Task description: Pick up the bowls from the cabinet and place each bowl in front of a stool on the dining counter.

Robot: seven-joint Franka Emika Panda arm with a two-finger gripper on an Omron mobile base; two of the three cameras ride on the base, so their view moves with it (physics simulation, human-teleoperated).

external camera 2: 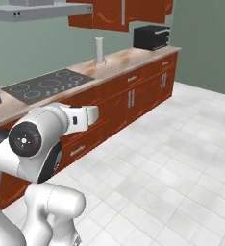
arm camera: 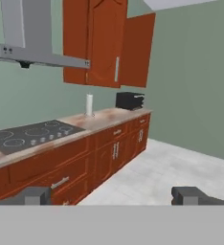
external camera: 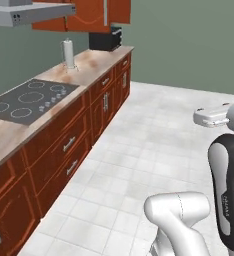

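While the arm hangs over open floor, the gripper (arm camera: pixel 112 196) points at the far wall, its two dark fingertips (arm camera: pixel 188 195) wide apart with nothing between them.

One wall cabinet (arm camera: pixel 103 43), red-brown wood, hangs above the far end of the counter; a single long silver bar handle (arm camera: pixel 117 69) runs vertically on its front. One door panel (arm camera: pixel 138 50) stands swung out to its right. Interior not readable from here; I cannot tell whether any bowl is inside.

One long counter (external camera: pixel 94 59) along the wall, veined beige marble top, red-brown drawer fronts below with short silver handles. Set into it: one black cooktop (external camera: pixel 29 100), flat, with pale ring markings and a cluster of small knobs.

Standing on the marble: one white upright cylinder (external camera 2: pixel 99 50) on a small base, and one black boxy appliance (external camera 2: pixel 152 37) at the far end, beneath the cabinet.

One grey range hood (arm camera: pixel 32 55), metal, over the cooktop.

Floor (external camera 2: pixel 181 158): pale square tiles, faintly mottled. Walls plain grey-green.
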